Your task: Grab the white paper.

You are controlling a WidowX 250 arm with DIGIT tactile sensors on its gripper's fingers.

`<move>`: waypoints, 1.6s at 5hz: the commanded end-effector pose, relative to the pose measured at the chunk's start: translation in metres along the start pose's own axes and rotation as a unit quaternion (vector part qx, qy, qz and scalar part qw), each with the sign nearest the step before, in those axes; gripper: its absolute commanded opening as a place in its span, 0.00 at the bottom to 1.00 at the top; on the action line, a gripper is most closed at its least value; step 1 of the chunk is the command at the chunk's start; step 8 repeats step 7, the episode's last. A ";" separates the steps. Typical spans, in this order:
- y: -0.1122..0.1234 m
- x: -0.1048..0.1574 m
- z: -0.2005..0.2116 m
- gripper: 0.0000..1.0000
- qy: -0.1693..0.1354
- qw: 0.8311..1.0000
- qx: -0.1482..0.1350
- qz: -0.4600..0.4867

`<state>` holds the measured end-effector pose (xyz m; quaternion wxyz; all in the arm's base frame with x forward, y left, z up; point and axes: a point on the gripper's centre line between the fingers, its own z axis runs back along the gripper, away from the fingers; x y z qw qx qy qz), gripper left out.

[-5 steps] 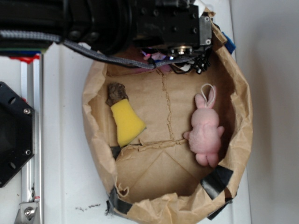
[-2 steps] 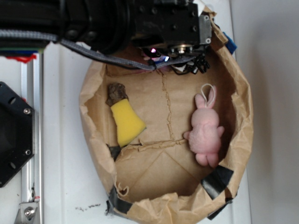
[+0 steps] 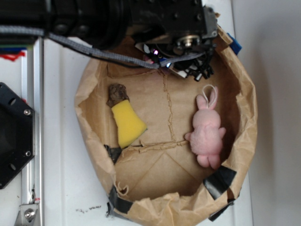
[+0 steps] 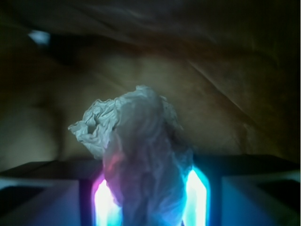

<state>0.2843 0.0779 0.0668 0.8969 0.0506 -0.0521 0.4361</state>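
In the wrist view the white paper [image 4: 136, 136], a crumpled off-white wad with grey creases, stands up between my gripper's [image 4: 149, 200] two glowing fingers [image 4: 104, 202]. It fills the gap and touches both pads, so the gripper is shut on it. Behind it is the dim brown inside of the paper bag [image 4: 225, 94]. In the exterior view my gripper [image 3: 182, 63] hangs over the far end of the bag [image 3: 94, 136], and the arm hides the white paper there.
Inside the bag lie a yellow sponge [image 3: 127, 123], a small dark brown lump [image 3: 116, 94] just above it, and a pink plush bunny [image 3: 207, 132] at the right. Black tape [image 3: 218, 181] patches the bag's near rim. A metal rail [image 3: 33, 141] runs along the left.
The arm and gripper have shifted slightly up and to the right in the exterior view. The bag's left rim has spread outward to the left.
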 end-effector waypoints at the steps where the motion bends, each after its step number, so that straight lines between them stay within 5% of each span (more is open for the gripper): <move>1: -0.022 -0.018 0.091 0.00 -0.006 0.993 -0.055 -0.099; 3: -0.008 -0.061 0.128 0.00 0.052 0.958 -0.090 -0.266; 4: -0.001 -0.075 0.140 0.00 0.064 0.942 -0.082 -0.320; 8: 0.003 -0.094 0.146 0.00 0.018 0.937 -0.068 -0.342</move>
